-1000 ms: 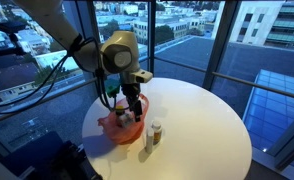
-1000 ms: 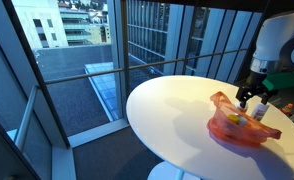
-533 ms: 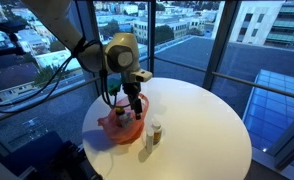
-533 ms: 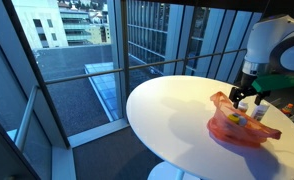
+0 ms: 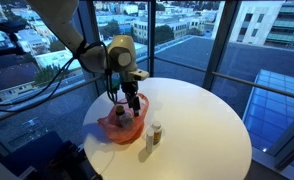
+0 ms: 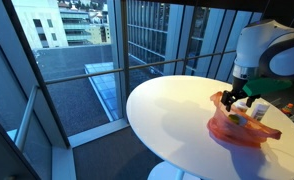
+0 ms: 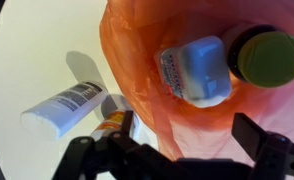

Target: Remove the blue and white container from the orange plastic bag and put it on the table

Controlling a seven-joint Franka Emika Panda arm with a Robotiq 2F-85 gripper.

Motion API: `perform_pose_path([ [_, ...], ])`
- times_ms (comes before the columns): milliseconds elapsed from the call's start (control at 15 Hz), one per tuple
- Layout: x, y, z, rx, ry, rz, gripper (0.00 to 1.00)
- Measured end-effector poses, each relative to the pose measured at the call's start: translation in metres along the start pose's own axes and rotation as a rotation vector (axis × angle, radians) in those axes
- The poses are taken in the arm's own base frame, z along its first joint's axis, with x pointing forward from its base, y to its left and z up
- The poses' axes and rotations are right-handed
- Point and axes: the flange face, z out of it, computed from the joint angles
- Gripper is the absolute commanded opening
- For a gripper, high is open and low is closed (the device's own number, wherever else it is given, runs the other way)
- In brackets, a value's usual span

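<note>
The orange plastic bag [image 7: 197,120] lies open on the round white table [image 5: 202,120]. It shows in both exterior views [image 5: 120,126] [image 6: 243,130]. The blue and white container [image 7: 195,70] lies inside the bag, next to a dark bottle with a green lid [image 7: 267,55]. My gripper [image 7: 187,128] is open and empty, just above the bag's mouth, its fingers on either side of the orange plastic. It hangs over the bag in both exterior views [image 5: 133,103] [image 6: 240,100]. The container is visible in an exterior view.
A white tube [image 7: 67,105] and a small orange-labelled bottle [image 7: 115,122] stand on the table beside the bag; in an exterior view two small bottles [image 5: 153,134] stand near it. Glass windows surround the table, and the bag sits near the table's edge [image 6: 147,140].
My arm has shifted slightly sideways over the bag, with the gripper staying open just above it. The bag and the bottles have not moved.
</note>
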Motion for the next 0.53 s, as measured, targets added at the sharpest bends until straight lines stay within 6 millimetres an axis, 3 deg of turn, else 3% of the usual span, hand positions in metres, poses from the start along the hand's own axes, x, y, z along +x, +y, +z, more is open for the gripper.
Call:
perform_pose_path([
  [533, -0.011, -0.022, 0.005, -0.03, -0.024, -0.05, 1.0],
])
